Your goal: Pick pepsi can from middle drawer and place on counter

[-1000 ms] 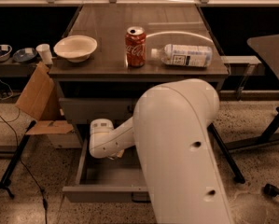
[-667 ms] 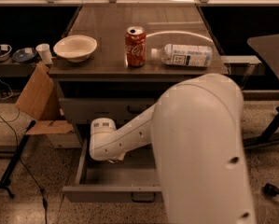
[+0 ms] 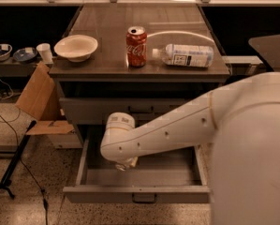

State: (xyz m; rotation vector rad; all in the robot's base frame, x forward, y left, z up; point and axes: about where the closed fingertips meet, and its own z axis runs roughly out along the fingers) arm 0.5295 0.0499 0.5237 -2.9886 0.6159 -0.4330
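Observation:
The middle drawer [image 3: 136, 194] is pulled open at the bottom of the grey cabinet. My white arm reaches from the right, and its wrist hangs over the left part of the drawer. My gripper [image 3: 126, 163] points down into the drawer under the wrist, and only a small part of it shows. The pepsi can is hidden; I cannot see it in the drawer. The counter [image 3: 106, 36] is the glossy top of the cabinet, above the closed upper drawer front [image 3: 97, 109].
On the counter stand a red Coca-Cola can [image 3: 136, 46], a white bowl [image 3: 76, 47] at the left and a plastic bottle [image 3: 184, 55] lying on its side. A cardboard box [image 3: 39, 100] and cables sit to the left of the cabinet. My arm fills the lower right.
The big arm shell has swung to the right, uncovering more of the open drawer. The wrist has stayed over the drawer's left part.

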